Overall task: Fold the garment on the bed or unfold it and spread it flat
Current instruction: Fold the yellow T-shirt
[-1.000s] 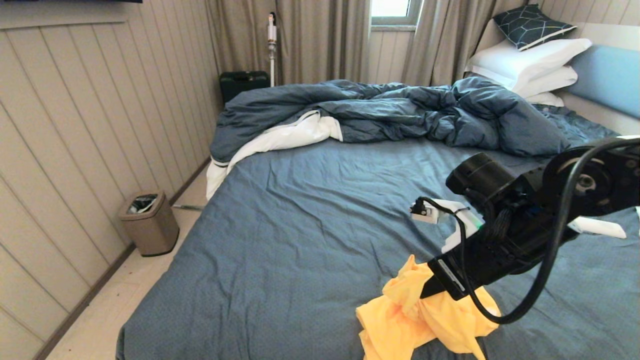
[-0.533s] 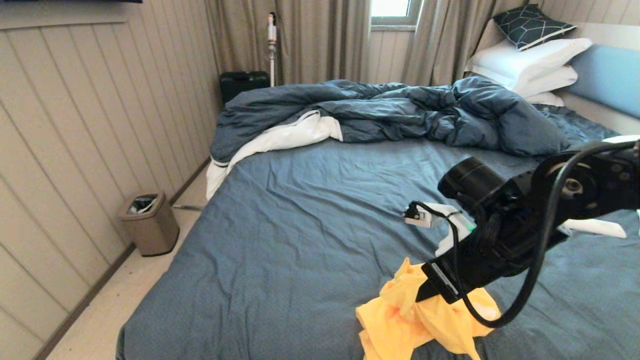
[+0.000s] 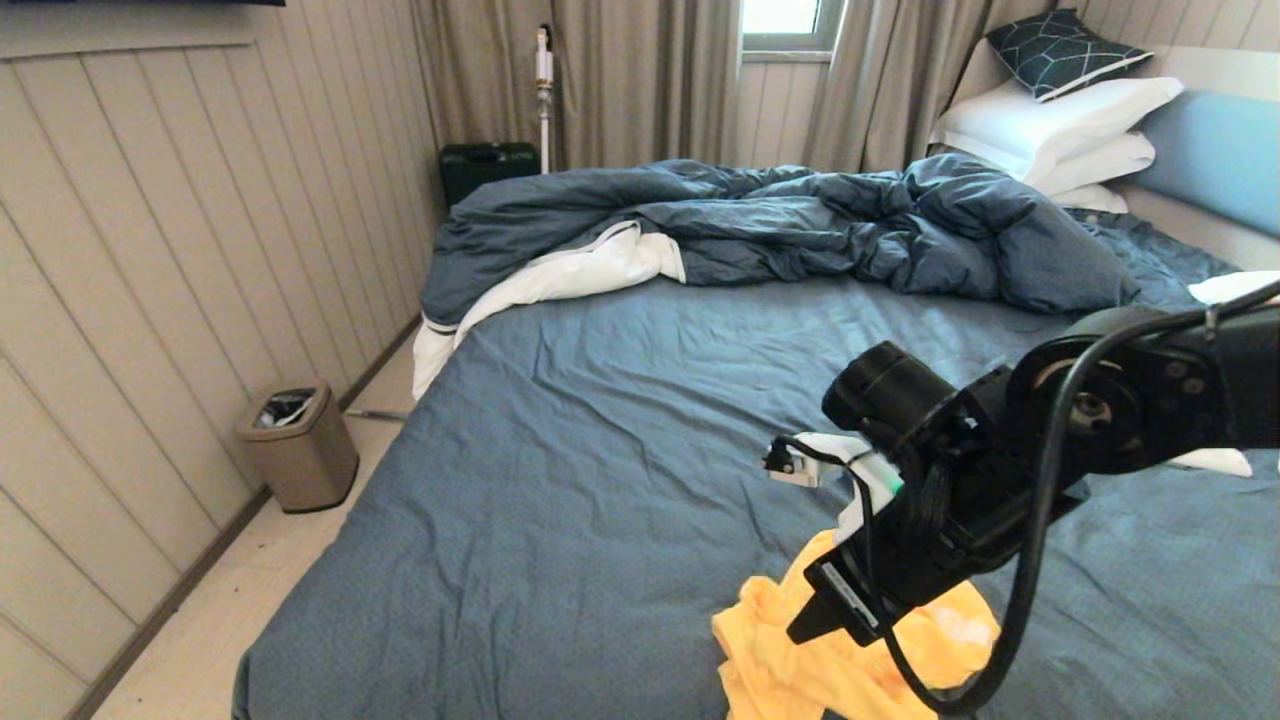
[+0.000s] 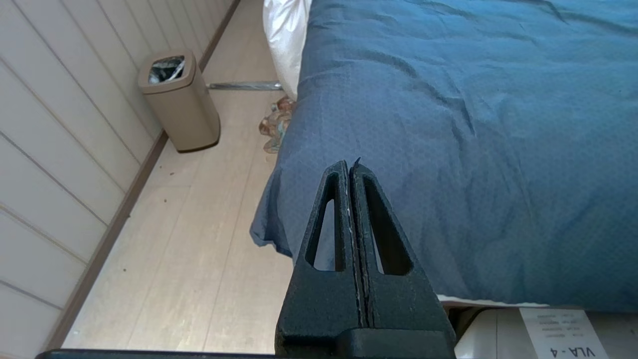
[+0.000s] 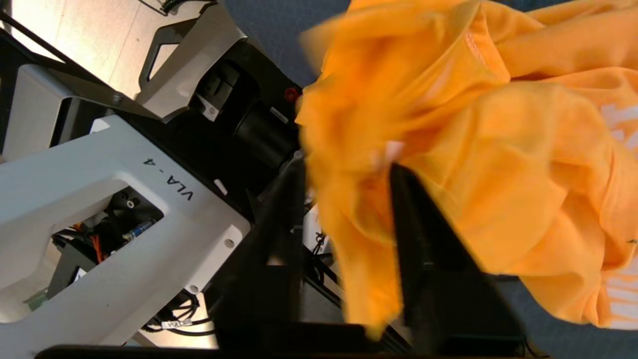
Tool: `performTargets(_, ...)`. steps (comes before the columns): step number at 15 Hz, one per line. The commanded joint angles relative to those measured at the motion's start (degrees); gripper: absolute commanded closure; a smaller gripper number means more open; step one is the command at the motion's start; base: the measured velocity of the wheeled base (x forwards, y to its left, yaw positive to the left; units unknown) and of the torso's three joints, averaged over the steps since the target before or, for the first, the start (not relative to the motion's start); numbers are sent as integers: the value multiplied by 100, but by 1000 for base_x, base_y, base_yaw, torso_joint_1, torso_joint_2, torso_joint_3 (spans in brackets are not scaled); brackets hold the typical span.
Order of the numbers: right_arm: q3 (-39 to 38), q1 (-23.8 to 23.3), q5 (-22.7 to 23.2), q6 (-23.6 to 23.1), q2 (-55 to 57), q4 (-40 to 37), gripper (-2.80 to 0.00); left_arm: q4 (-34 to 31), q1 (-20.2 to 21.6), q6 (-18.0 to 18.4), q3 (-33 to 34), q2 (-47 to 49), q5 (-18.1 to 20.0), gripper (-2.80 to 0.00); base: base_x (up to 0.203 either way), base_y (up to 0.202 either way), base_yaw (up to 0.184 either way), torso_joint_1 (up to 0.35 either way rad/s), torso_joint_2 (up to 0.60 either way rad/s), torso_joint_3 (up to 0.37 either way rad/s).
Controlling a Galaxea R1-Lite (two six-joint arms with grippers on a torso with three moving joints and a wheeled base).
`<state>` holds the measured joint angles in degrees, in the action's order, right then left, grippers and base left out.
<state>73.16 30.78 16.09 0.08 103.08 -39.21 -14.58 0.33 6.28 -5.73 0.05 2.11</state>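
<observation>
The garment (image 3: pixel 775 665), a bright yellow-orange T-shirt, lies crumpled in a heap near the front edge of the bed (image 3: pixel 600 480). My right gripper (image 3: pixel 808 628) points down and toward me at the heap's top. In the right wrist view its jaws stand apart, and my right gripper (image 5: pixel 345 167) has a loose fold of the garment (image 5: pixel 523 164) hanging between them, resting against one finger (image 5: pixel 423 224). My left gripper (image 4: pixel 349 164) is shut on nothing and hovers off the bed's (image 4: pixel 473 124) near left corner, out of the head view.
A dark blue duvet (image 3: pixel 780 220) with white lining is bunched across the far half of the bed, white pillows (image 3: pixel 1060 120) at the headboard (image 3: pixel 1215 155). A beige bin (image 3: pixel 298 445) stands on the floor by the left wall. My own base (image 5: pixel 99 199) lies just below the garment's edge.
My right arm has swung left and down toward the bed's front edge. Its jaws have parted, and the lifted peak of the garment has sunk back onto the heap.
</observation>
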Motion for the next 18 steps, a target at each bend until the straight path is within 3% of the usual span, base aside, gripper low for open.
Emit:
performTargets(1,-3,24,8,1,10,-16,-280,-19,2,5,2,4,0,0,0,0,0,0,0,0)
performTargets(8,97,-132,-1,-6,-236,-16,-280,-27,2,14,2,4,18,0,0,0,0,0,0,0)
performTargets(13,-236,-310,3,0,-230,-16,-280,-27,2,14,2,4,18,0,0,0,0,0,0,0)
performTargets(14,-297,-312,-10,3,-264,-16,0,-27,2,14,2,4,18,0,0,0,0,0,0,0)
performTargets(18,-652,-487,-211,-2,-351,292,0,-27,2,14,2,5,18,0,0,0,0,0,0,0)
